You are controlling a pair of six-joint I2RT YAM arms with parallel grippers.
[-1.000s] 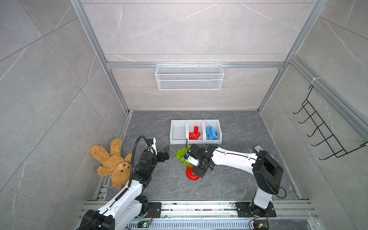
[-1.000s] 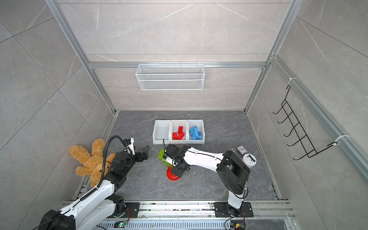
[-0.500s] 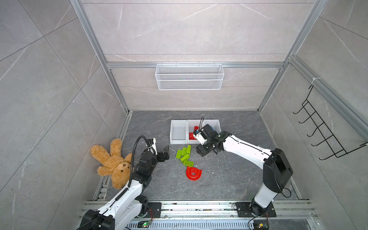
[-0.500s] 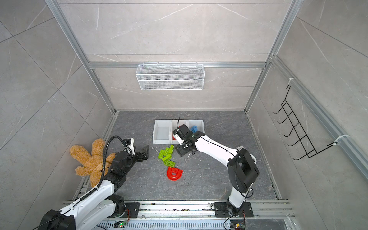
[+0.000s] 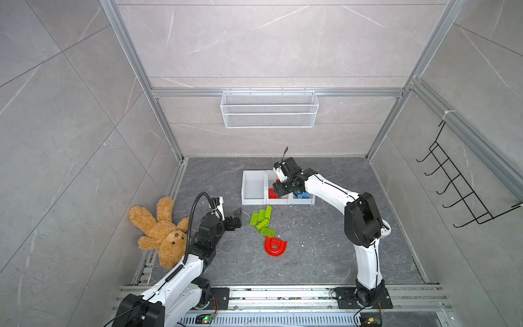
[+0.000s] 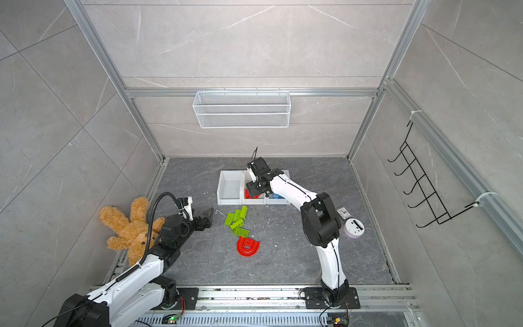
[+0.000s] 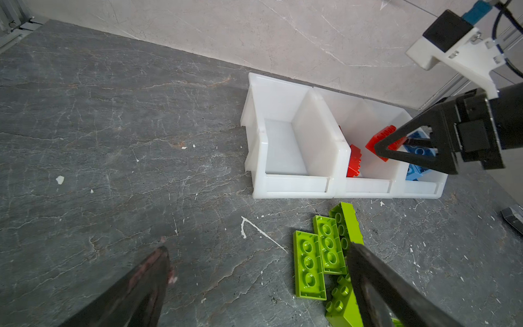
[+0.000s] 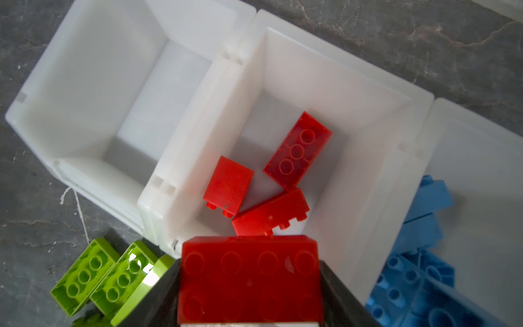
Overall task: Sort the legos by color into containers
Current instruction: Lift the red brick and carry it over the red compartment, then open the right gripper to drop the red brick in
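Gripping a red brick [image 8: 249, 271] with the right gripper [image 5: 280, 192], jaws clamped on its two ends. Held in the air over the middle container [image 8: 283, 56], above the near part of it. Inside that container, three loose red bricks [image 8: 297, 150], lying tilted and close together. In the right container [image 8: 475, 147], a heap of blue bricks [image 8: 410, 277]. To the left of the middle one, the left container [image 8: 93, 70]. All three containers [image 7: 294, 184] white, open on top, joined in a row on the dark floor [image 5: 311, 254], toward the far wall and about midway between left and right.

Nearer than the row, in front of its left half, a loose cluster of green bricks [image 5: 261, 219] flat on the floor, several touching one another. Just beside the nearest of them, on the near side, a red arch [image 5: 275, 246] lying flat on the floor.

Left gripper [image 5: 238, 217] just left of the green cluster, above the floor, pointing toward the bricks, jaws wide apart, touching no brick. Farther left, against the left wall, a brown teddy bear [image 5: 161, 229] sprawled at the floor's edge. High on the far wall, a white wire basket [image 5: 268, 109], well apart from everything below
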